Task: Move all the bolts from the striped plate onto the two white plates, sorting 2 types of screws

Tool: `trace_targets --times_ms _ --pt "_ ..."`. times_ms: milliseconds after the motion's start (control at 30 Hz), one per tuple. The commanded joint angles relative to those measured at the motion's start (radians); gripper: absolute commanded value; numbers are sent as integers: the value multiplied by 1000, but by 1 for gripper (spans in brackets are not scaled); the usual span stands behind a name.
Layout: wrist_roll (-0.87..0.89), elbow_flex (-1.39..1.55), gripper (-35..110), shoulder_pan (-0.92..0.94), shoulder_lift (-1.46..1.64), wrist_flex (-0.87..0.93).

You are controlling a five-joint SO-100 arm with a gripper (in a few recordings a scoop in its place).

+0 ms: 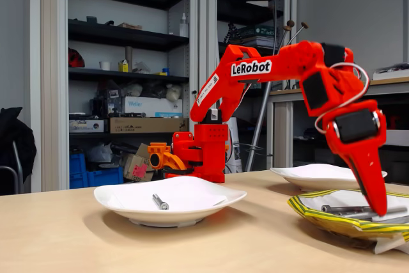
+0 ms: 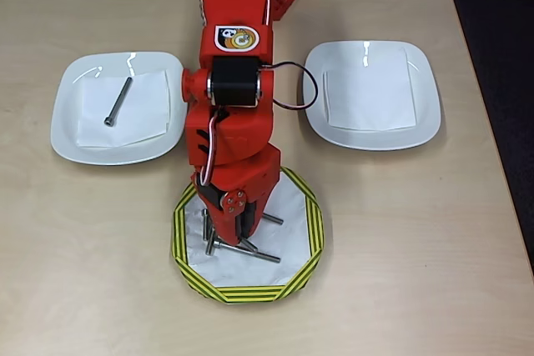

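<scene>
One bolt (image 2: 117,102) lay on the left white plate (image 2: 67,122) in the overhead view, the right plate (image 2: 425,97) held none, several bolts (image 2: 246,249) remained on the striped plate (image 2: 309,231), where the hand (image 2: 229,235) reached down, its grip unclear.

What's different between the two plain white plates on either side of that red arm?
In the overhead view, the left white plate carries one grey bolt lying on its paper sheet; the right white plate carries only a bare paper sheet. The left plate's sheet sits slightly skewed, while the right plate's sheet lies squarer. Both plates are glossy, rounded-square, and about the same size, each lined with white paper.
</scene>
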Motion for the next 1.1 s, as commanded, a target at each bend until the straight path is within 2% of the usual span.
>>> trace_targets --times_ms 0,300,667,1067 --pt "-15 -72 0 9 23 52" --pt "-54 -123 0 51 51 132" --pt "-48 -132 0 46 44 129" --pt "3 -407 0 5 -235 117"
